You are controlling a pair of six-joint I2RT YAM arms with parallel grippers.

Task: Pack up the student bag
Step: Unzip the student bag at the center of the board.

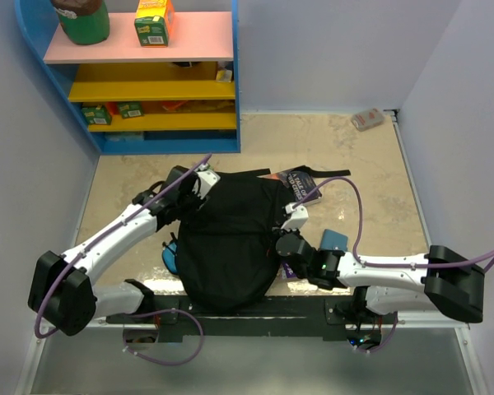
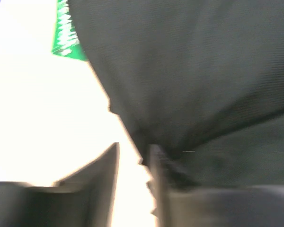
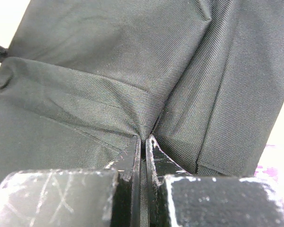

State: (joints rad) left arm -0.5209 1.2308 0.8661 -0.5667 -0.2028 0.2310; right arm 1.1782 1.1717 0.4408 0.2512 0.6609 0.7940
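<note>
Beyond the student bag (image 1: 226,247), a dark book (image 1: 300,183) (white title 'A Tale of Two Cities').

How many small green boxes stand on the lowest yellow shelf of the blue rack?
2. One green box stands at the left end of the lowest yellow shelf; the second green box is just right of it. The shelf above may hide others.

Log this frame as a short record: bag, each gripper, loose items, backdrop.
bag: black student bag lying mid-table between the arms
left gripper: at the bag's far left edge, narrow gap between its fingers
right gripper: shut, pinching bag fabric on its right side
loose items: book showing at the bag's far right edge; blue pencil case at its left
backdrop: blue shelf far left
</note>
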